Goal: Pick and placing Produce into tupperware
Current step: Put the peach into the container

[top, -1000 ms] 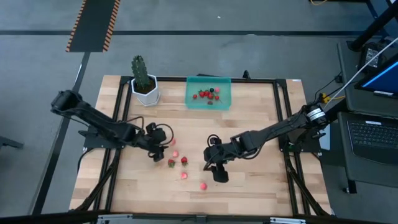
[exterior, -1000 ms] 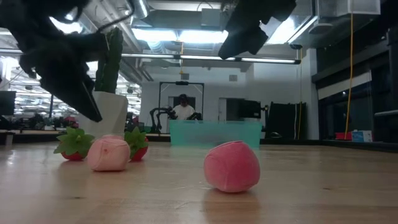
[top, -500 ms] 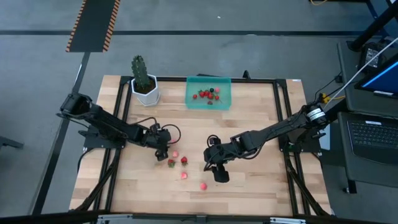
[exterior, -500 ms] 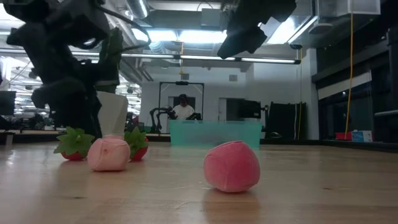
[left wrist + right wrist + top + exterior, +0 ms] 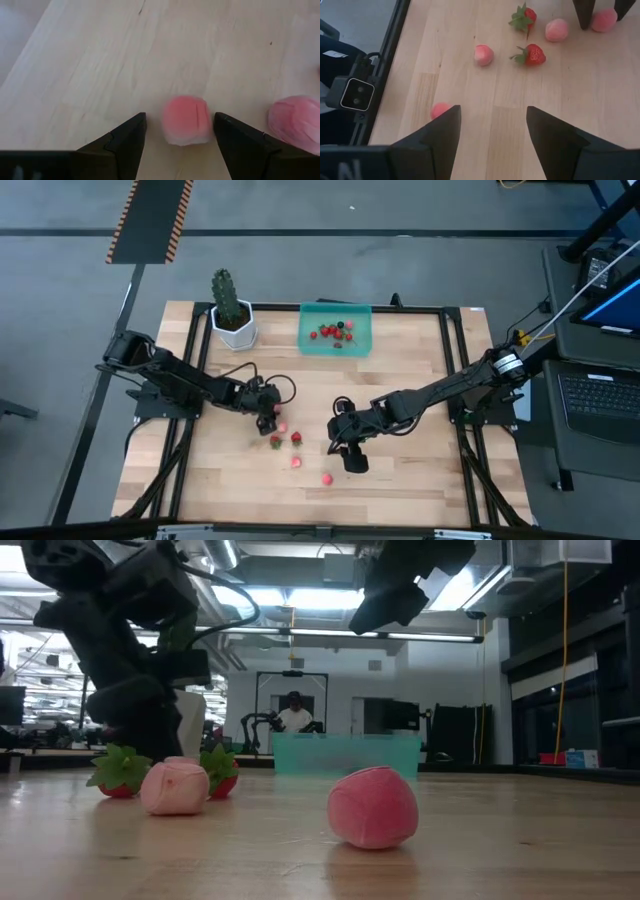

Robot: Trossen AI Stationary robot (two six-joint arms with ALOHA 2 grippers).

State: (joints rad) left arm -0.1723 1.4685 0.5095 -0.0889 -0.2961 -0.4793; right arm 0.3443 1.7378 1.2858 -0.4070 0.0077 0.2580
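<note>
A robotics lab: open hall, ceiling strip lights (image 5: 300, 595), another robot rig (image 5: 262, 727) behind.

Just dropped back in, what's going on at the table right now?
The left gripper is down over the loose berries mid-table, open, with a pink berry between its fingers but not yet gripped. The right gripper hangs open above the table nearby, holding nothing. Several strawberries already lie in the teal tupperware at the far edge, beside the potted cactus. Two red strawberries and a few pink pieces are still on the wood.
</note>
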